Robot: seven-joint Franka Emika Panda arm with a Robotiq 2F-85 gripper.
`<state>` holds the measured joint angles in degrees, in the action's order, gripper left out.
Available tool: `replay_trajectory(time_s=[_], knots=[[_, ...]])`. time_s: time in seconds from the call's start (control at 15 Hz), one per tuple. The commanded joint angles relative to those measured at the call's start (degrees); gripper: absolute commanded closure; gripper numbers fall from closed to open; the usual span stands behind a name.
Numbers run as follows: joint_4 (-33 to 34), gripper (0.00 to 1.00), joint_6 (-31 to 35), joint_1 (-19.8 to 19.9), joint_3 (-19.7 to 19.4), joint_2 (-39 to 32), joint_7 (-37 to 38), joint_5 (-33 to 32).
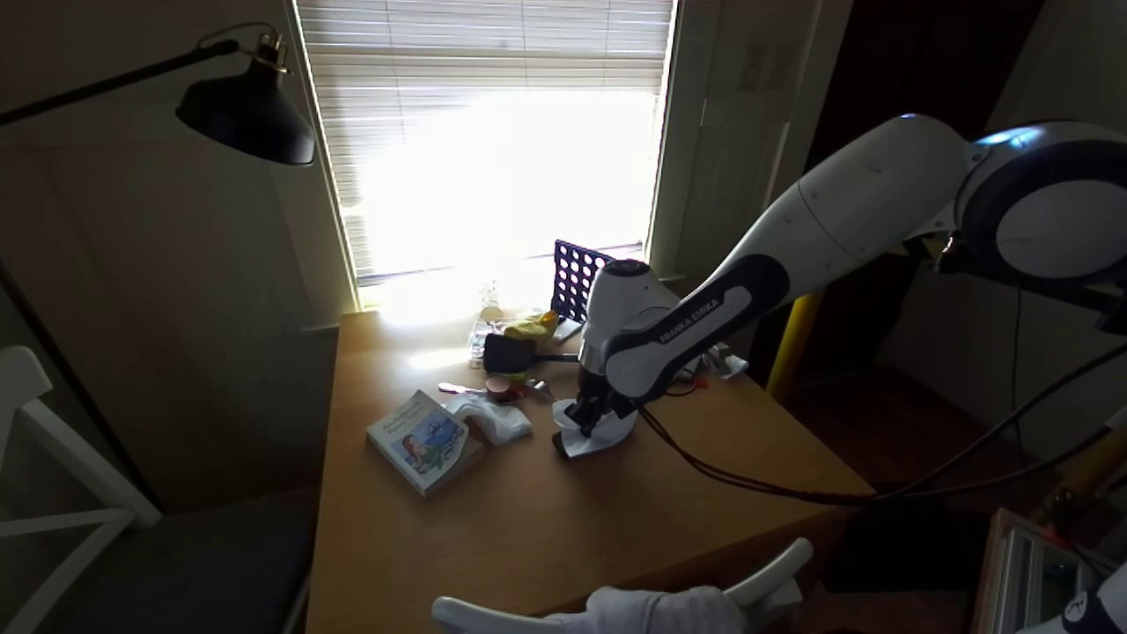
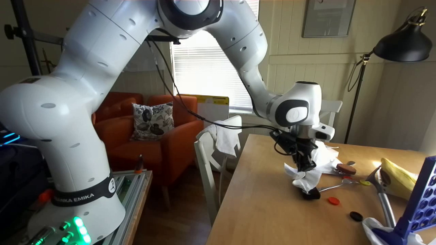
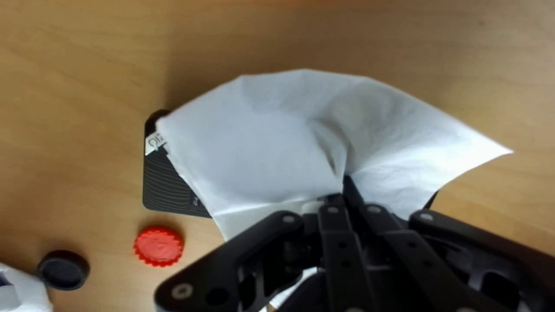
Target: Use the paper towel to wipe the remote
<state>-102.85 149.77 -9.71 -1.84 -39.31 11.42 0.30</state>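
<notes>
One fold of the paper towel (image 3: 260, 143) sits clamped between the drawn-together fingers of the gripper (image 3: 344, 195), the sheet spread over the remote (image 3: 171, 182) on the table (image 2: 255, 194), one end of it showing. Wiping looks to be in hand; next, I judge, comes light pressure and a slow drag along its length. A red disc (image 3: 159, 246) lies just beside the exposed end, a metal utensil (image 2: 344, 182) near; bare tabletop toward the cloth-draped chair (image 2: 204, 177) leaves room, that edge well apart.
</notes>
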Motion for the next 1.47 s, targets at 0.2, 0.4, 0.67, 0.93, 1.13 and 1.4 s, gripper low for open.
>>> replay_trajectory(time_s=[0.2,0.4,0.67,0.93,1.13,1.4], knots=[[-0.9,0.99,-2.8,-0.8,-4.7,1.3,5.2,-1.9],[-0.6,0.99,-2.7,-0.4,-6.2,1.5,7.3,-1.5],[0.8,0.99,-2.8,0.0,-8.6,0.4,10.2,-1.7],[1.1,0.99,-3.1,-0.4,-9.7,0.1,11.8,-1.9],[0.1,0.99,-4.5,1.2,-5.7,1.2,7.5,-0.1],[0.2,0.99,-4.2,2.5,-0.6,0.9,2.7,1.0]])
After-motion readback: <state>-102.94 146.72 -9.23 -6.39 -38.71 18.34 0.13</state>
